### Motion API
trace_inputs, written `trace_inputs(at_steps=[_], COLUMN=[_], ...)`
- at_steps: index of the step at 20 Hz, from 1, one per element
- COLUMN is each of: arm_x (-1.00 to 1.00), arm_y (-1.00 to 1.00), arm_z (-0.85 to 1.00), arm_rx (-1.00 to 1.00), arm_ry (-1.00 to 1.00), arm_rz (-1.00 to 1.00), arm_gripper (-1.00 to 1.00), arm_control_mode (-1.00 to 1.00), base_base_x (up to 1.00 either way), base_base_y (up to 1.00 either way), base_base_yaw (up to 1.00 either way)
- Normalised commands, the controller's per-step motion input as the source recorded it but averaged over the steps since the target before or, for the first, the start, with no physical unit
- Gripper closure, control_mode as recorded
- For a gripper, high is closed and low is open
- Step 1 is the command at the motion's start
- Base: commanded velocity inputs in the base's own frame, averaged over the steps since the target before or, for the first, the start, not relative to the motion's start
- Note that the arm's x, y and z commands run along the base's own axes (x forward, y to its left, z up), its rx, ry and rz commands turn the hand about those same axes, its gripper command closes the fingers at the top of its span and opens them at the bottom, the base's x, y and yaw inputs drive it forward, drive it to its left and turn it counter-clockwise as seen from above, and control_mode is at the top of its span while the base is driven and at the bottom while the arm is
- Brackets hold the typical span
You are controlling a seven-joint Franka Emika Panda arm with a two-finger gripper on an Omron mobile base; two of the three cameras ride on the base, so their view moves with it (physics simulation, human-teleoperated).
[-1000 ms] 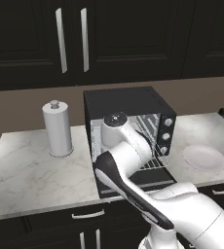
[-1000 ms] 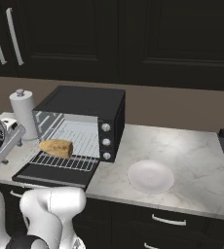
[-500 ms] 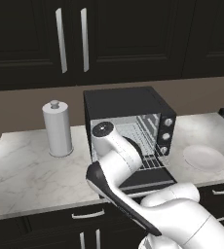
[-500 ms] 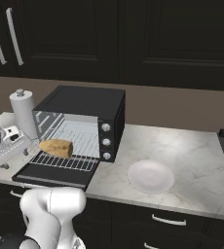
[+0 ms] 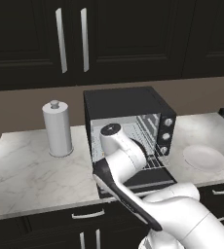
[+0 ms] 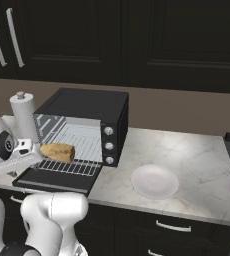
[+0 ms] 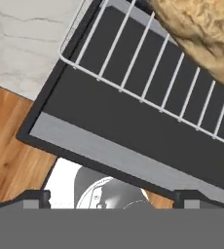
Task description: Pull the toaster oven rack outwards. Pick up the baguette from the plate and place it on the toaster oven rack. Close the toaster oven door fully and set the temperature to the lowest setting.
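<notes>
1. Lying on the toaster oven rack [image 6: 74,162], the baguette [image 6: 58,152] sits toward the left part of the grid; in the hand view it shows at the top right corner [image 7: 201,34], resting on the wire bars [image 7: 148,73].
2. The rack is pulled out of the toaster oven [image 6: 89,112] and reaches over the toaster oven door [image 6: 52,181], which lies open and flat – its silver bar handle [image 7: 119,155] runs along the front edge.
3. The fingers [image 7: 111,199] are spread wide and hold nothing; the two dark tips stand far apart at the bottom of the hand view, just in front of the door's handle edge.
4. The plate [image 6: 154,181] stands bare on the marble counter [image 6: 197,160], to the right of the oven and apart from it.
5. Three silver knobs [image 6: 107,145] are in a column on the oven's front right.
6. A white canister [image 5: 58,129] stands upright on the counter, left of the oven.
</notes>
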Motion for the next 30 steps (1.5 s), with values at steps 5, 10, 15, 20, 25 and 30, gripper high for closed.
trace_inputs(at_steps=[5, 10, 15, 20, 25, 30], arm_x=[0.0, 0.0, 0.08, 0.34, 0.47, 0.52], arm_y=[-0.11, -0.05, -0.02, -0.01, 0.0, 0.0], arm_z=[-0.38, -0.33, -0.13, -0.07, -0.01, -0.01], arm_rx=[0.07, 0.01, 0.0, 0.0, 0.0, 0.0], arm_ry=[-0.05, -0.15, -0.1, 0.0, 0.0, 0.0], arm_rz=[-0.23, -0.19, -0.15, -0.13, -0.11, -0.1], arm_gripper=[-1.0, -1.0, -1.0, -1.0, -1.0, -1.0], arm_control_mode=[-1.0, -1.0, -1.0, -1.0, -1.0, -1.0], base_base_x=[0.0, 0.0, 0.0, 0.0, 0.0, 0.0], base_base_y=[0.0, 0.0, 0.0, 0.0, 0.0, 0.0], base_base_yaw=[0.0, 0.0, 0.0, 0.0, 0.0, 0.0])
